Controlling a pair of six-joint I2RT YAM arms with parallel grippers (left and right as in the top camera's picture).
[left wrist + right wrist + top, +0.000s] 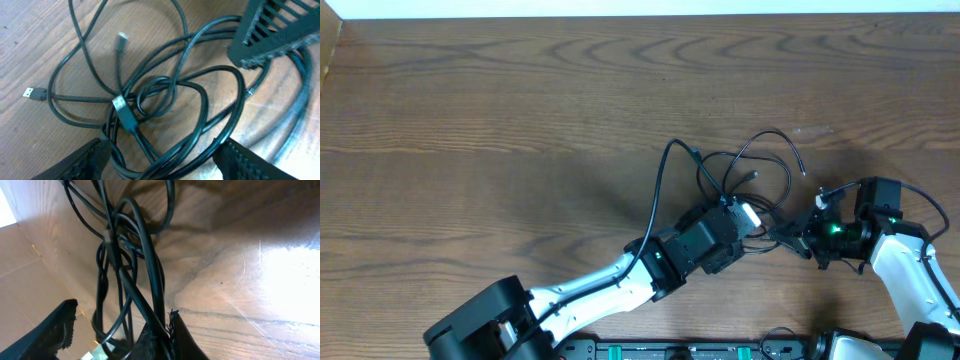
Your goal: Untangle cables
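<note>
Here's the tangle of thin black cables (204, 107), lying in loose loops on the brown wooden table (520, 100), right of centre and toward the near edge. The left gripper (745, 222) hovers right over the bundle, jaws spread wide, one finger on either side of the loops and nothing pinched between them. In from the right comes the right gripper (798, 238), clamped tight on a strand of the black cables at the near right edge of the bundle. The two grippers sit just beside each other. Off to the left of the pile, a small silver USB plug (29, 93) lies flat on the wood.
</note>
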